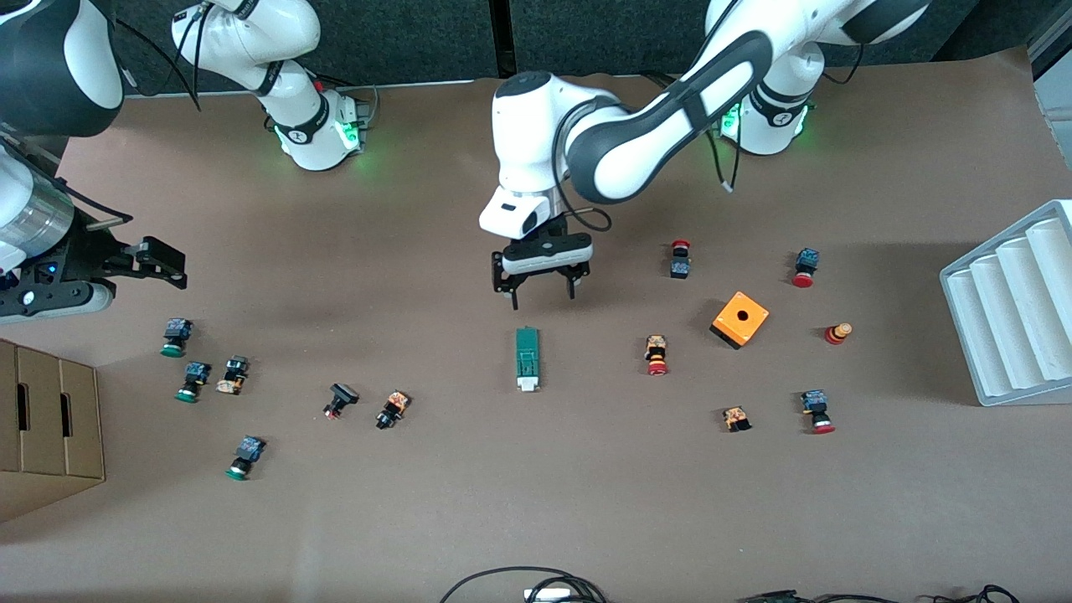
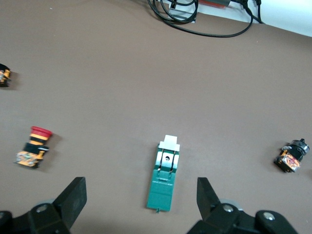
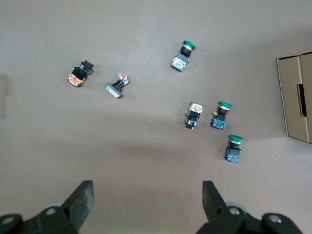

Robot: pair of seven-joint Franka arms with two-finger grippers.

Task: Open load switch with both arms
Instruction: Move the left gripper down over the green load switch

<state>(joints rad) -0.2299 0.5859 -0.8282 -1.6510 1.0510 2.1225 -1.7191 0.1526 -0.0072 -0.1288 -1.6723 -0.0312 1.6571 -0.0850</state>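
The load switch (image 1: 527,358) is a narrow dark-green block with a white end piece, lying flat mid-table with the white end toward the front camera. My left gripper (image 1: 542,285) hangs open well above the table, near the switch's green end. In the left wrist view the load switch (image 2: 165,180) lies between and ahead of the spread fingers of the left gripper (image 2: 141,197), untouched. My right gripper (image 1: 163,264) is open and empty, up over the right arm's end of the table. In its wrist view the right gripper (image 3: 147,195) shows only bare table between its fingers; the switch is out of that view.
An orange cube (image 1: 739,319) and several red-capped push-buttons (image 1: 657,355) lie toward the left arm's end. Green-capped push-buttons (image 1: 175,337) lie below the right gripper. A cardboard box (image 1: 50,427), a white ridged tray (image 1: 1013,310) and cables (image 1: 536,586) line the edges.
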